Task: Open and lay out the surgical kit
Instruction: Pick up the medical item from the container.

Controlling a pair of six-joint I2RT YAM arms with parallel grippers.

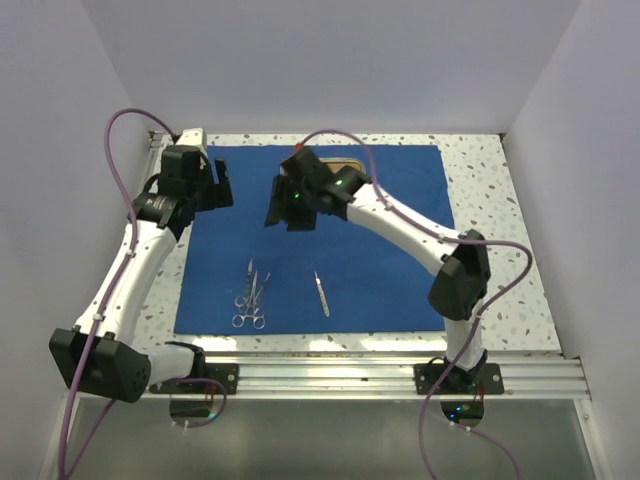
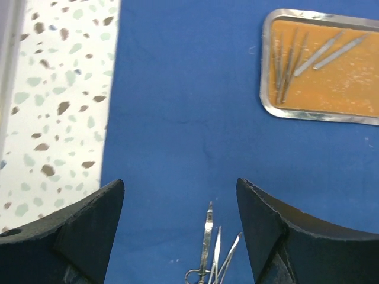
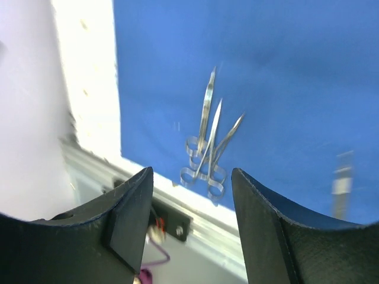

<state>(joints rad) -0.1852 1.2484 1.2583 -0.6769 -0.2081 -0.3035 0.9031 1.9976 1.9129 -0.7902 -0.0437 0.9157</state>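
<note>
The royal-blue cloth [image 1: 380,270] lies spread flat on the table. Scissors and forceps [image 1: 250,295] lie bunched on its near left part, and a scalpel lies to their right. The steel tray [image 1: 346,161] sits at the cloth's far edge, mostly hidden behind my right arm. In the left wrist view the tray's rim [image 2: 265,71] shows, with several slim silver tools on its orange-brown inside. My left gripper [image 1: 218,186] is open and empty above the cloth's far left corner. My right gripper [image 1: 287,208] is open and empty above the cloth's far middle. The instruments [image 3: 208,148] show below it.
The speckled tabletop [image 1: 490,200] borders the cloth on both sides. An aluminium rail [image 1: 380,375] runs along the near edge by the arm bases. Grey walls close in the left, right and back.
</note>
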